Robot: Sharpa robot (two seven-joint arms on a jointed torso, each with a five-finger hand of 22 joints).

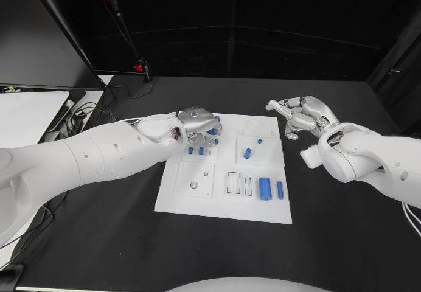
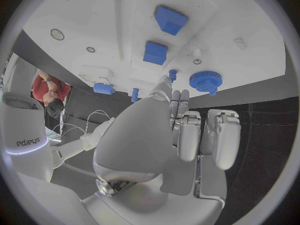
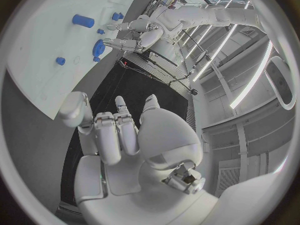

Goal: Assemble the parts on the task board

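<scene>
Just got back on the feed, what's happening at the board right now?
The left hand is over the far left part of the task board, its fingers reaching down beside a blue gear; whether they touch it is unclear. The right hand hovers off the board's far right corner, holding nothing. Two blue cylinders lie near the board's right edge.
</scene>
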